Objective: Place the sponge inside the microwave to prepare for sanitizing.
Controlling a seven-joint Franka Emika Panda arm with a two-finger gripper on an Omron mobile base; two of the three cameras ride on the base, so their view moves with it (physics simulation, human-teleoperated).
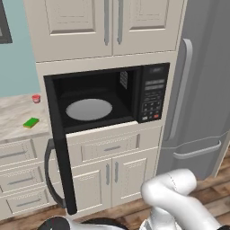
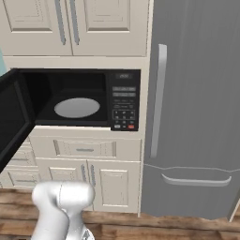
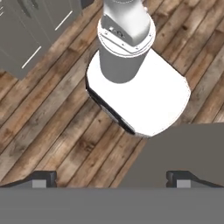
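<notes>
The green sponge (image 1: 31, 122) lies flat on the marble counter (image 1: 15, 112), left of the microwave (image 1: 108, 96). The black microwave (image 2: 86, 99) stands open, its door (image 1: 60, 152) swung out to the left, and the white round turntable (image 1: 89, 109) inside is bare. In the hand view my gripper (image 3: 111, 179) points down at the wooden floor (image 3: 48, 127), far from the sponge. Its two dark fingertips (image 3: 43, 178) stand wide apart with nothing between them, so it is open.
A tiny red cup (image 1: 36, 98) stands at the back of the counter. The grey fridge (image 2: 197, 108) rises right of the microwave. Cream cabinets and drawers (image 1: 112, 148) sit below, upper cabinets (image 1: 105, 24) above. The open door juts out into the room.
</notes>
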